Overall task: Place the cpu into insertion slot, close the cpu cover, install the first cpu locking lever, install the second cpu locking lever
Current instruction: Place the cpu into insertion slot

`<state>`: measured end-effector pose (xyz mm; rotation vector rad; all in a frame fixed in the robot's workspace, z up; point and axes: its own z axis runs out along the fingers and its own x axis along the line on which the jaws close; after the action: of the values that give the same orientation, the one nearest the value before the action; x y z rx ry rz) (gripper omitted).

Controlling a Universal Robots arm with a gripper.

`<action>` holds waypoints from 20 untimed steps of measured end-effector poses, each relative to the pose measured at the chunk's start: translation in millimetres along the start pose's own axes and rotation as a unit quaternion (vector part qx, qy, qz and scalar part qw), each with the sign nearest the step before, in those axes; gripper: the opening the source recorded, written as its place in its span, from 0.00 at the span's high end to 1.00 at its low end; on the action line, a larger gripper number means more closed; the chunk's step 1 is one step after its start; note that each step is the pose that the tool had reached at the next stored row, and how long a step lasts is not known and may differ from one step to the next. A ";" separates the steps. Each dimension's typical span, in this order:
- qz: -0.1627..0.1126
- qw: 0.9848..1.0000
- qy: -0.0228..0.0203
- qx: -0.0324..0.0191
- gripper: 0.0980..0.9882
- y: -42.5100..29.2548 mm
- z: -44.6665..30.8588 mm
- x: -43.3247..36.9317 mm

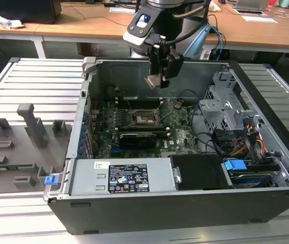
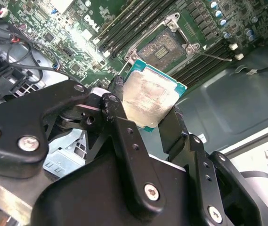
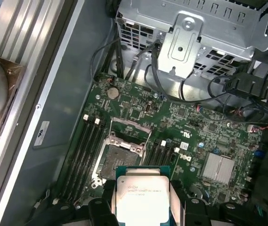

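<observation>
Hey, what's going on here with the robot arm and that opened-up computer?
The arm's gripper is shut on the cpu, holding the chip by two opposite edges in the air above the open computer case. Below it, the insertion slot on the green circuit board sits uncovered with no chip in it. The cpu has not yet been placed.

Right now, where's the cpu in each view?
Exterior view: cpu held in the gripper, higher than the insertion slot.
First wrist view: cpu in the gripper, next to the insertion slot.
Second wrist view: cpu gripped, apart from the insertion slot.
Shared landmark: the insertion slot.
</observation>
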<state>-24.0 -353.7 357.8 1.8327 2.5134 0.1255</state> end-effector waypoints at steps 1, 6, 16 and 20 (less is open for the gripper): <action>0.004 1.000 0.000 0.000 0.50 0.0 0.1 0.0; 0.031 1.000 -0.002 0.000 0.50 -0.1 1.0 0.0; 0.096 0.995 -0.007 0.000 0.50 -0.2 2.8 -0.1; 0.125 0.992 -0.009 0.000 0.50 -0.4 3.7 -0.1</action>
<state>-24.0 -353.7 354.0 2.1293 2.2614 0.1131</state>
